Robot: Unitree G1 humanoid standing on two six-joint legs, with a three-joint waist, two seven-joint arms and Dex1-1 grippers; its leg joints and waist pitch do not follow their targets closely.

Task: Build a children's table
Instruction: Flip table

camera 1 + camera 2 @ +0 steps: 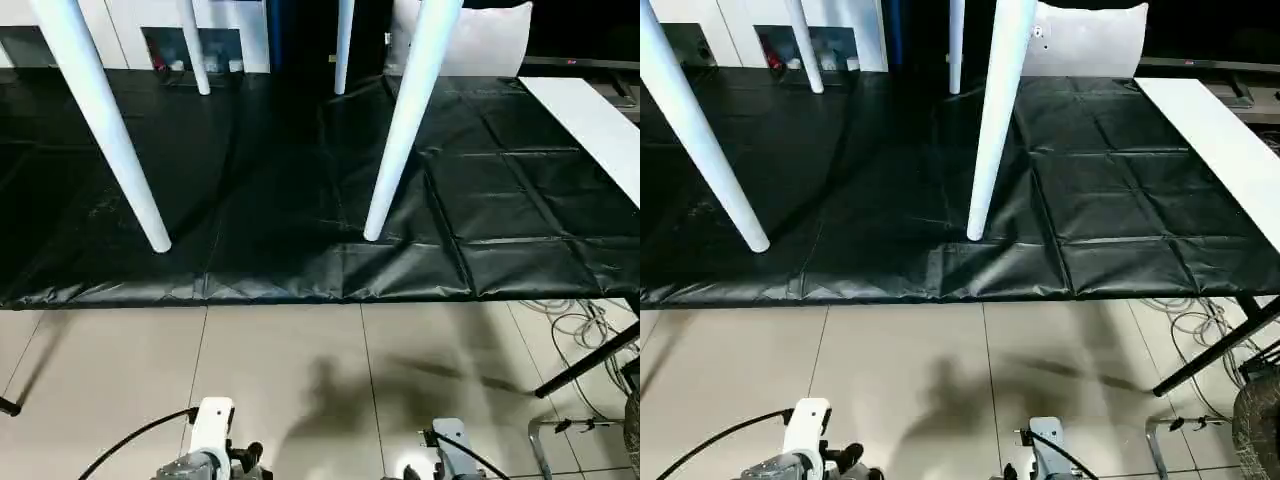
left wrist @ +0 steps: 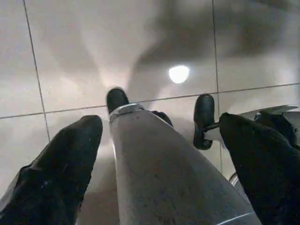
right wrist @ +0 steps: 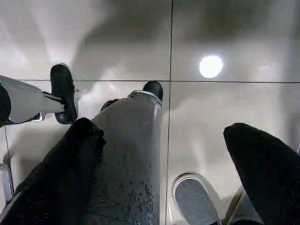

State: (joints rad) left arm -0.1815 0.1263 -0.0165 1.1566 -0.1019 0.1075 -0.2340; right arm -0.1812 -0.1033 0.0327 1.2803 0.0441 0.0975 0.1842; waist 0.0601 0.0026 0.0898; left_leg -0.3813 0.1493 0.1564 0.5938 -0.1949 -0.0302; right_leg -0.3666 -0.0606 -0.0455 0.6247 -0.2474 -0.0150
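**A:** Left eye view: what fills it, biggest thing first?

**B:** A wide black creased plastic sheet spread over a raised worktable on the pale tiled floor. On it stands the all-white plastic children's table, upright. Its top is above the frame, so I cannot describe it. Four long tapered round white legs come down onto the sheet: two near ones, the near-left leg and the near-right leg, and two farther ones behind. At the right edge lies a flat white board, and behind the table sits a white pillow.

**B:** Smallest, at the bottom edge, are the robot's wrists.

**A:** And the claws?

**B:** In the wrist views both point down at the bare tiles. The left gripper has its two black fingers spread wide, holding nothing. The right gripper is the same, wide and empty.

**A:** Where is the table from them?

**B:** Ahead and well apart, past the sheet's near edge. The legs' long axes run near vertical, leaning slightly. The near-right leg seems closer to the right arm, the near-left leg to the left arm.
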